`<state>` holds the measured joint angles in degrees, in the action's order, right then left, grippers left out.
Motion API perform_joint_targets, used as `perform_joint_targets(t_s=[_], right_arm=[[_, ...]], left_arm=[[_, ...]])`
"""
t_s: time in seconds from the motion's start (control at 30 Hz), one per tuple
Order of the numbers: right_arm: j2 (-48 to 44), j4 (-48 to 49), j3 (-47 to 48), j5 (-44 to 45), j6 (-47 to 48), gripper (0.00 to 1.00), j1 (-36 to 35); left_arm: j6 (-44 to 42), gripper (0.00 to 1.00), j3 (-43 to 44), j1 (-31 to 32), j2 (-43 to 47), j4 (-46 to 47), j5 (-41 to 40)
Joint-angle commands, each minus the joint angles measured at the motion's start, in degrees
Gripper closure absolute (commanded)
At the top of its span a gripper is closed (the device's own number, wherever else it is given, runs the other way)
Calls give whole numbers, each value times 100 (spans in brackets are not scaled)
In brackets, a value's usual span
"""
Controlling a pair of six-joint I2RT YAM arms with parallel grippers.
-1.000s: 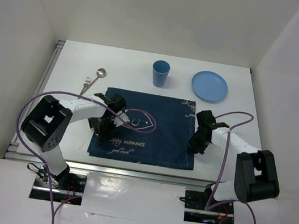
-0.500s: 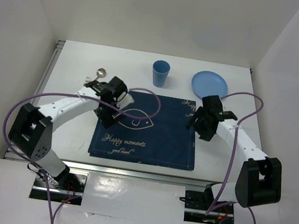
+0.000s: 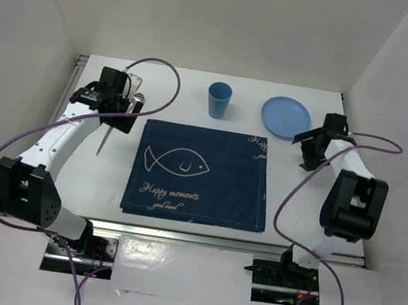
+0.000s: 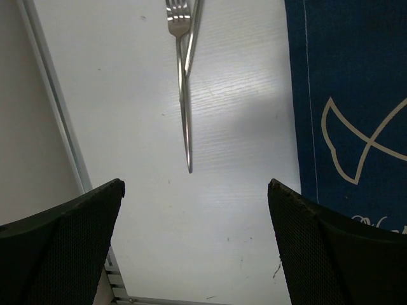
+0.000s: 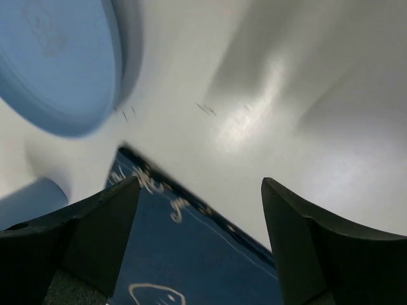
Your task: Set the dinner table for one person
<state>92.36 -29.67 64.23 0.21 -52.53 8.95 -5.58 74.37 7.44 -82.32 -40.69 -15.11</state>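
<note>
The white dinner table (image 3: 312,210) holds a dark blue fish-print placemat (image 3: 200,175) lying flat in the middle. Behind it stand a blue cup (image 3: 218,99) and a blue plate (image 3: 286,117). A fork (image 4: 184,95) lies left of the placemat, with a spoon (image 3: 139,98) beside its tines. My left gripper (image 3: 118,116) hovers open above the fork's handle, and the left wrist view shows nothing between the fingers (image 4: 63,248). My right gripper (image 3: 309,148) hangs open and empty just near-right of the plate (image 5: 57,57), to the right of the placemat's far right corner (image 5: 191,254).
A metal rail (image 4: 57,114) runs along the table's left edge, close to the fork. White walls close in the table on three sides. The cup shows as a blur (image 5: 32,197) at the left of the right wrist view.
Both arms have left the placemat. The left one swung to the far left over the fork, the right one to the far right by the plate. The right gripper has opened.
</note>
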Motion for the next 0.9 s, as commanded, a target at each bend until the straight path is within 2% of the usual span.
perform_joint_targets(t_s=[0.0,0.13,0.27,0.37,0.5,0.53,0.63,0.67,0.7,0.73,0.87], right_arm=[[711,814,842,-241,-512,16,19],[2037,708,1890,-21,-311,17,19],[2699,559,2401,32,-257,18,71],[3251,297,2778,-30,-537,22,72],[3771,14,3236,-30,-714,33,72],[3772,14,3297,-30,-714,45,72],[3939,14,3350,-30,-653,69,72],[3939,14,3351,-30,-601,87,72],[3991,14,3351,-30,-600,95,72],[3992,14,3351,-82,-539,100,72],[3501,241,3054,-248,-372,100,72]], left_arm=[[181,0,-273,-23,101,60,193],[119,0,-590,-24,234,193,106],[66,0,-696,-207,234,193,105],[66,0,-696,-322,104,254,105],[128,0,-415,-445,-99,52,105],[128,0,-345,-506,-152,52,157],[128,0,-344,-577,-152,52,219],[128,0,-396,-629,-152,52,280],[128,0,-397,-630,-152,52,281],[128,0,-397,-630,-152,52,281],[128,0,-450,-683,-152,52,334]])
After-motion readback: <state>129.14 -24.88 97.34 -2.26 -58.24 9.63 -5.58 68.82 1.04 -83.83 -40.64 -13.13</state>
